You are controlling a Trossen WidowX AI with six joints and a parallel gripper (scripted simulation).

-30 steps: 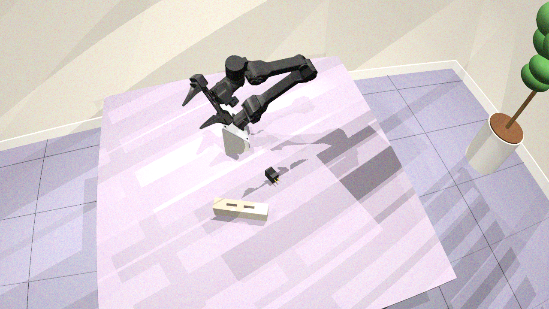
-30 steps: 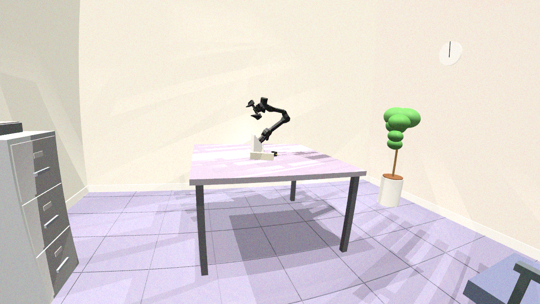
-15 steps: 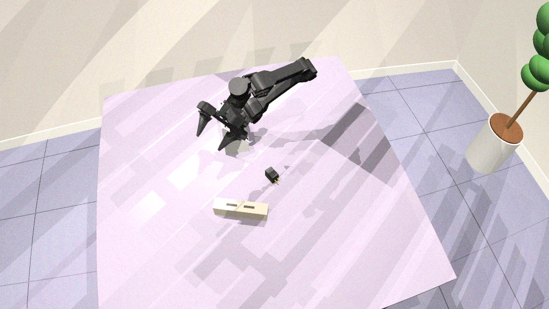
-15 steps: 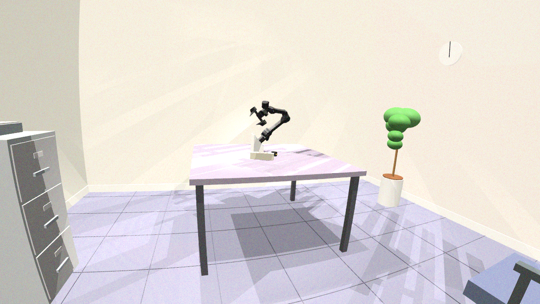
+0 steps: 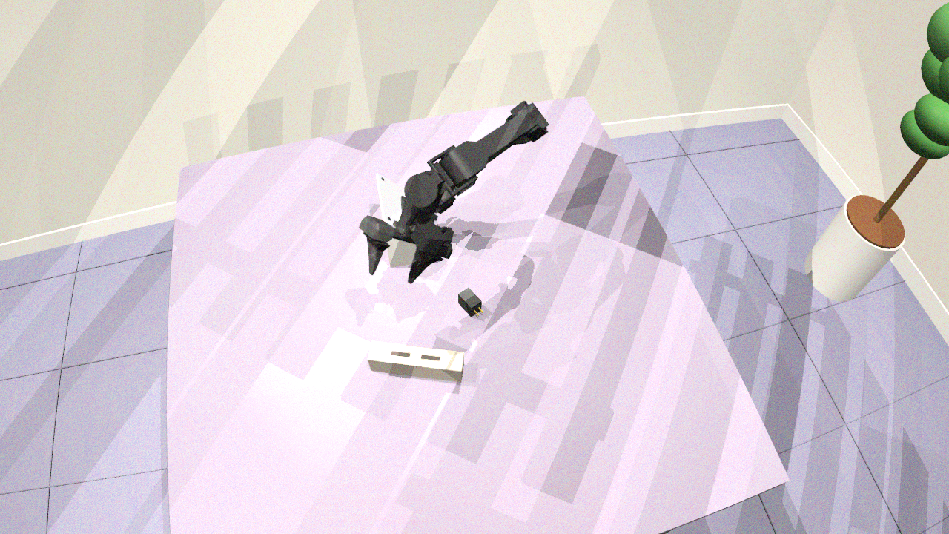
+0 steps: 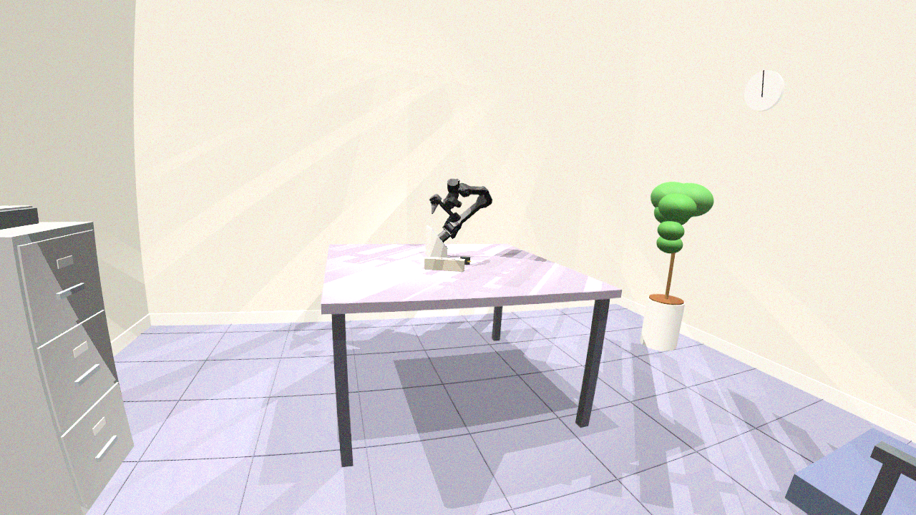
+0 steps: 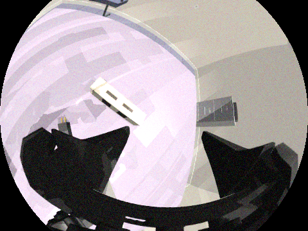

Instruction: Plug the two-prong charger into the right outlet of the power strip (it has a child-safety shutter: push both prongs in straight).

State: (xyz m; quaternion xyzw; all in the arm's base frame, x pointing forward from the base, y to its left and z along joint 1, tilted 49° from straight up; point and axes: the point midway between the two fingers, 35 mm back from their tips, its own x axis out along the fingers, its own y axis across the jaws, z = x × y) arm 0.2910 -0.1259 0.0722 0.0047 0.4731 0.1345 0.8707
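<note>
Presently the tool (image 5: 396, 267) is held spread wide above the bench (image 5: 265, 411), with nothing between its fingers, and the two-prong charger (image 5: 468, 300) is seen lying on the bench surface, on its side, its brass prongs pointing toward about four o'clock in the top view. The power strip (image 5: 415, 363) rests at about six o'clock from the tool, and the charger lies between the two, off toward four o'clock from the tool and just beyond the strip's right end. No grasp has yet been made, so the main risks are judged to lie in the pick-up. If the small body is approached off-centre, it could be nudged or spun away by one finger before the other closes. If it is gripped across the prongs instead of the body, or gripped tilted, the prongs would likely meet the right outlet (image 5: 431, 357) at an angle, and the shutter would probably stay blocked because one prong would press first. The light strip could also be pushed along the bench by a skewed insertion.
</note>
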